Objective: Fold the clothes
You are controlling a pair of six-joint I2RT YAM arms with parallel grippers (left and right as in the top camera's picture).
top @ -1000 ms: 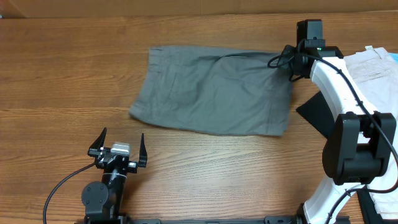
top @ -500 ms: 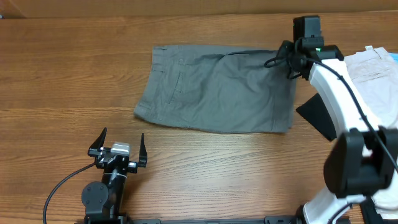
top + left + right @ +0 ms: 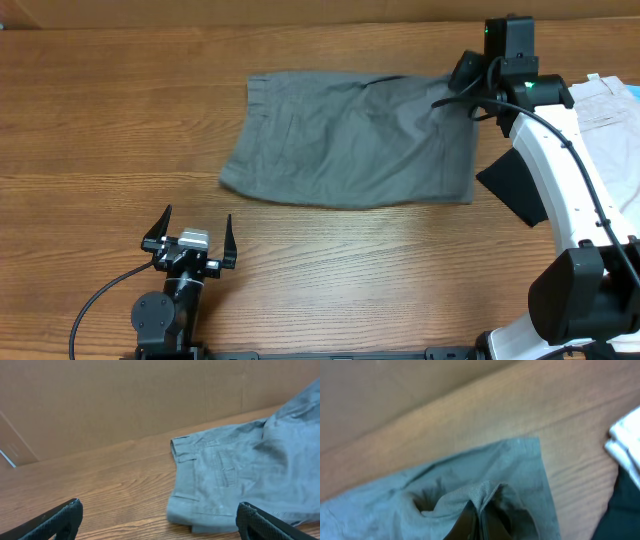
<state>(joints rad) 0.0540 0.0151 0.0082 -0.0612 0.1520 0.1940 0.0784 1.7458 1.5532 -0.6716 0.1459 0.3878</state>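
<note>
right gripper [image 3: 479, 522] clenched on grey shorts [image 3: 350, 140], their far-right corner | left gripper [image 3: 197, 222] released, well apart from shorts' near edge

You have the shorts [image 3: 350, 140] on the desk [image 3: 100, 120], stretched out left of your right gripper [image 3: 480, 516], well ahead of your left gripper [image 3: 198, 213].

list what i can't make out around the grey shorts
- Overhead: where the right hand pinches the grey shorts is hidden beneath its own wrist.
- Right wrist: blurred, and the hand runs off the bottom edge.
- Overhead: the cream shorts run off the right edge; the black garment lies mostly under the right arm.
- Left wrist: the grey shorts' right side is cut off by the frame.
</note>
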